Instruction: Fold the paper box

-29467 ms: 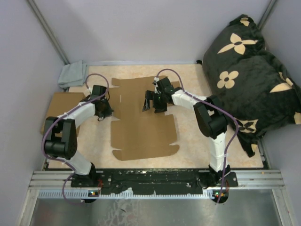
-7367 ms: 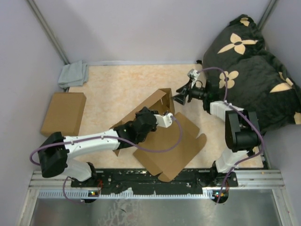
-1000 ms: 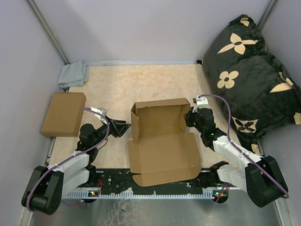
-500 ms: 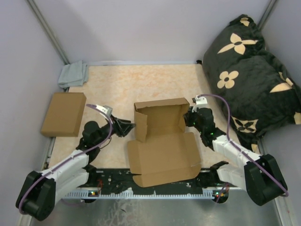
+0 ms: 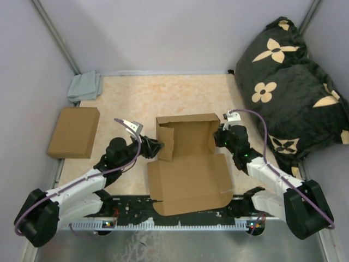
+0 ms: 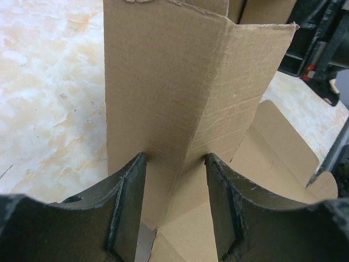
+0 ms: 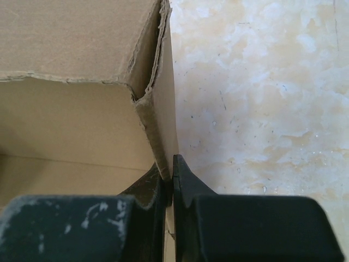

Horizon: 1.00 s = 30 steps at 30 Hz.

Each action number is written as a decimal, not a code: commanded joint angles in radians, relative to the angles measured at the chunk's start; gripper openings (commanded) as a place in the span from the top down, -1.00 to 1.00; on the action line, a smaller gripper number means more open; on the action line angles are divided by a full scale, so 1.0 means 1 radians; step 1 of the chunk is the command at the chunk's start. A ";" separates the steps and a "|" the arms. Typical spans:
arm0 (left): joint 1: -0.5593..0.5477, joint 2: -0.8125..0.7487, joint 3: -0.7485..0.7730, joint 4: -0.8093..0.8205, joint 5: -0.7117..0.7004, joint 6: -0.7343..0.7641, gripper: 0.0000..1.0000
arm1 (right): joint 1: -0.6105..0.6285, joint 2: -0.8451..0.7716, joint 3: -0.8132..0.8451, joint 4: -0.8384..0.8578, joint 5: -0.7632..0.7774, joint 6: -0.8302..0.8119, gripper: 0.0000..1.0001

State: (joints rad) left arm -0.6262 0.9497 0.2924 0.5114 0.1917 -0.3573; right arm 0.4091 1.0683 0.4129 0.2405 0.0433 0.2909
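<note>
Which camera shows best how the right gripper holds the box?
Right wrist view: the right gripper is shut on the box wall, close up. The top view shows that tiny; the left wrist view shows only another flap inside the open left gripper.

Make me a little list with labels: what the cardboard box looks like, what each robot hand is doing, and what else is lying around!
paper box: half folded, back and side walls standing, front lid panel lying flat
left gripper: open, straddling the upright left side flap
right gripper: shut, pinching the box's right wall
other things: flat brown box, grey cloth, black flowered cushion
</note>
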 commanded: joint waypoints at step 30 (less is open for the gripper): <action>-0.230 0.307 0.270 -0.158 -0.717 0.093 0.95 | 0.026 -0.139 -0.073 0.080 -0.018 0.012 0.91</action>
State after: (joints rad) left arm -0.8310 1.2304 0.5171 0.3283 -0.4194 -0.2737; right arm 0.4156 0.9535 0.3336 0.2523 0.0654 0.2886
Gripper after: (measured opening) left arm 0.158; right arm 0.046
